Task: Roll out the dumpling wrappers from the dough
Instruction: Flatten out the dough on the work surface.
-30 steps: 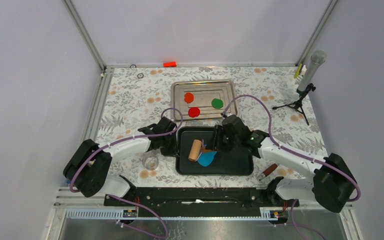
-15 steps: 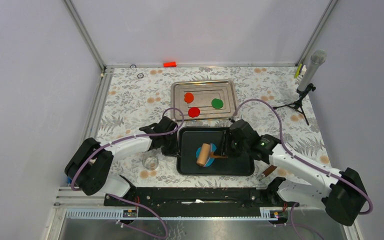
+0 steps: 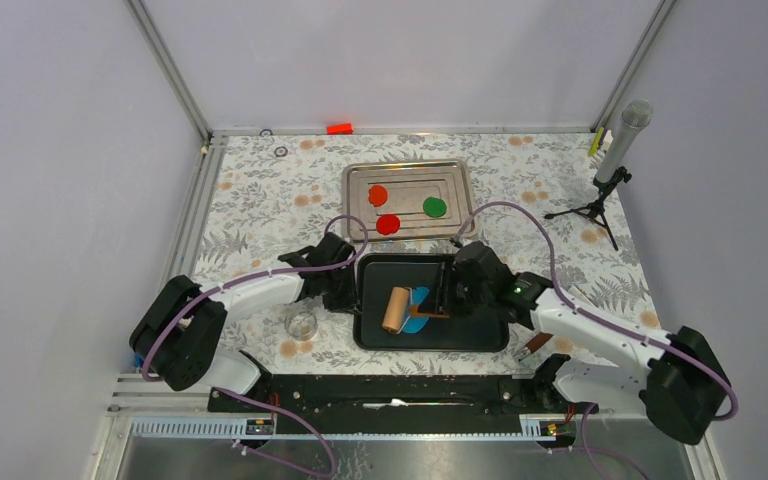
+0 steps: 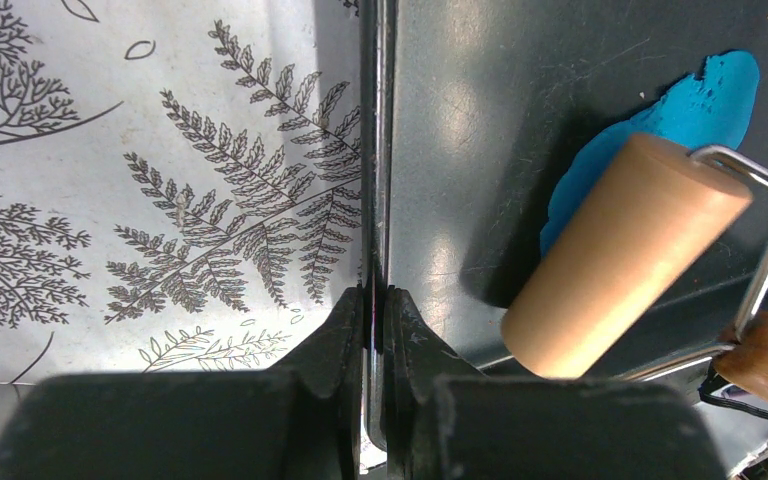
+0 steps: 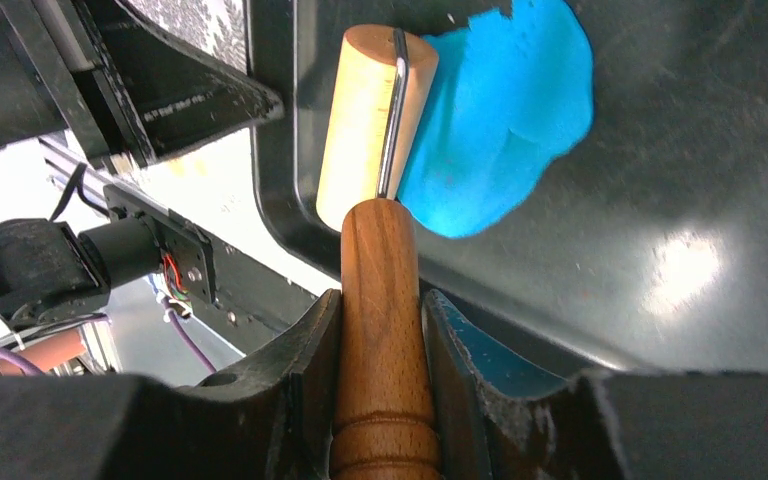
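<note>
We are logging: right gripper [image 5: 380, 312] clamping the roller [image 5: 364, 115] by its handle; left gripper [image 4: 374, 303] pinching the dark tray [image 4: 460, 90] by its left rim; dough [image 5: 505, 120] lying flattened there, partly under the roller; dumpling wrappers [image 3: 388, 223] sitting on the far steel tray [image 3: 460, 176].

Left arm [image 3: 260, 288]: white tubular links, black joints, bulky black base housing.
Right arm [image 3: 600, 325]: matching white links and black joints; small green light [image 3: 516, 290] near the wrist.
Cables: a purple cable [image 3: 344, 224] loops along each arm.
Left gripper [image 4: 375, 300]: matt black wedge-shaped fingers, lightly scuffed.
Right gripper [image 5: 378, 300]: black fingers with curved inner faces, one tinged blue.
</note>
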`<state>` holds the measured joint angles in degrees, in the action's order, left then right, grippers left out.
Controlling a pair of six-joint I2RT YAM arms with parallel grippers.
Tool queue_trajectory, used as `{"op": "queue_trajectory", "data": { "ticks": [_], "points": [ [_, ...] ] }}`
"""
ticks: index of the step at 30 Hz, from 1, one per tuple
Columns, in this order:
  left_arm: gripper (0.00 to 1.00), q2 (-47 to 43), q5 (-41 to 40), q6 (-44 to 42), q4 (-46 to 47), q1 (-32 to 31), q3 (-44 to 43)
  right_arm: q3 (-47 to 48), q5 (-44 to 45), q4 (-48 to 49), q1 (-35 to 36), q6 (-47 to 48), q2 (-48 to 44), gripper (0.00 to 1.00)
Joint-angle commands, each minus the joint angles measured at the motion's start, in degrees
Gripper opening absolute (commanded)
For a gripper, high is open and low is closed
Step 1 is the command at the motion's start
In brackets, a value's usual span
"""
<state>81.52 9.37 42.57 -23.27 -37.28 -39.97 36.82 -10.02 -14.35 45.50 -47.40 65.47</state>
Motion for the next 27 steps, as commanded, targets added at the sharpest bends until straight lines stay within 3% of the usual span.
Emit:
{"op": "queue_trajectory", "data": {
  "ticks": [1, 9, 16, 20, 27],
  "points": [
    [0.0, -0.5, 1.01, -0.35, 2.78, 0.76, -2.1, -5.1, 5.91, -23.19, 0.74, 1.38, -3.77, 0.0],
    [0.0, -0.88, 1.21, -0.77, 3.02, 1.55, -1.55, -5.24, 6.94, -25.77, 0.65, -2.08, -8.47, 0.0],
    [0.0, -1.41, 1.43, -0.82, 2.96, 1.59, -1.22, -8.5, 7.23, -15.21, 0.56, -9.87, -5.5, 0.0],
    [0.0, -1.93, 1.45, -0.74, 2.95, 1.59, -0.99, -9.69, 12.22, -12.26, 0.56, -14.02, -3.93, 0.0],
    [0.0, -1.75, 1.54, -1.04, 2.83, 1.6, -1.17, -10.95, 22.79, -22.73, 0.61, -19.48, -16.17, 0.0]
  ]
}}
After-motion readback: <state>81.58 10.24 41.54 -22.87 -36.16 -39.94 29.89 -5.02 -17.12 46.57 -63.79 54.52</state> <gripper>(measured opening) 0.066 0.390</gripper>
